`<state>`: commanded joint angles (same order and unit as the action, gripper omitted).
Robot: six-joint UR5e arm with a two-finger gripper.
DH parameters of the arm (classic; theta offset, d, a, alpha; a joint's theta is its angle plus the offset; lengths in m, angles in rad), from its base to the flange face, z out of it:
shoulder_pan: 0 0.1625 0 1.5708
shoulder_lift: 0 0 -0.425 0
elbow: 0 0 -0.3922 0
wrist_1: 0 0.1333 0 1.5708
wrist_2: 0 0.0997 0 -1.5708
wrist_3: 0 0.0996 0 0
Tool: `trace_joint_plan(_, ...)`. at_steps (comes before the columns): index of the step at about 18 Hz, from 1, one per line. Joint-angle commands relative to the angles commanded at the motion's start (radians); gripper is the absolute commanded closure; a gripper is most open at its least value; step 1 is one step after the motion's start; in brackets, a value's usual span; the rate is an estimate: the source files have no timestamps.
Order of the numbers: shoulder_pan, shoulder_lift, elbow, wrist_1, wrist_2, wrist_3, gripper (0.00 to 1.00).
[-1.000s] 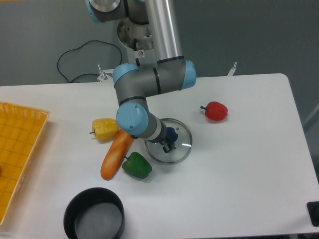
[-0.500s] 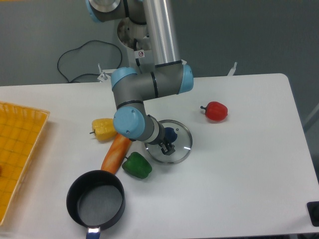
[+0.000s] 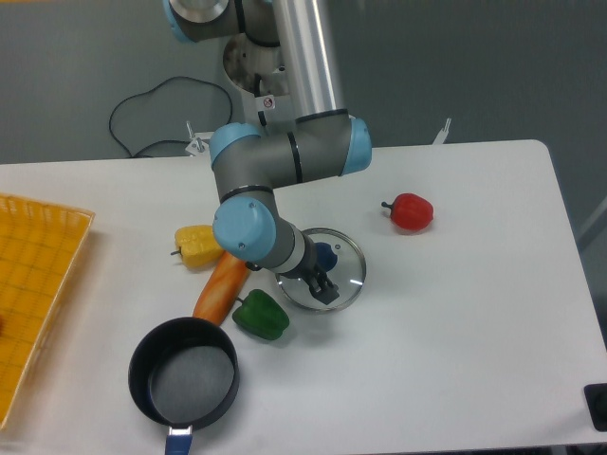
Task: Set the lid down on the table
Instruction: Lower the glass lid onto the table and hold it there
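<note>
- Since a second ago the saucepan [image 3: 185, 384] has slid up into fuller view at the near edge, its blue handle now poking toward me, and the arm's wrist has eased a touch to the left; the lid [image 3: 322, 268] sits just where it did.
- From this one fixed view, the lid lies flat on the table [image 3: 474, 313], its metal rim down and glass face up, just beside the green pepper [image 3: 260, 316] and near the end of the carrot [image 3: 220, 289].
- Flat on the white top is where the task wants it, so I judge the placing itself as good as done.
- Over the lid's near side hangs the gripper [image 3: 323, 284], reaching in low from the left past the dark blue knob [image 3: 324, 255].
- Its dark fingertips are small and bunched together from here; I cannot tell whether they are parted or closed, nor whether they grip anything.
- They look to be off the knob, toward the rim, which would suit an arm letting go.
- Round about, the yellow pepper [image 3: 198, 245] touches the carrot's far end, the red pepper [image 3: 411, 211] sits well apart to the right, and the orange tray [image 3: 38, 294] hugs the left edge.
- With vegetables so close on the left, a lift straight up seems the safest way out.
</note>
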<state>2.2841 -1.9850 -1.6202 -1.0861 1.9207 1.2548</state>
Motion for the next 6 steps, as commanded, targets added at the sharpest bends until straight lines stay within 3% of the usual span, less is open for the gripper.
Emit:
trace_joint_plan(2, 0.012, 0.014, 0.043, 0.000, -0.063, -0.003, 0.00)
trace_joint_plan(6, 0.054, 0.044, 0.037, -0.002, -0.150, -0.002, 0.00)
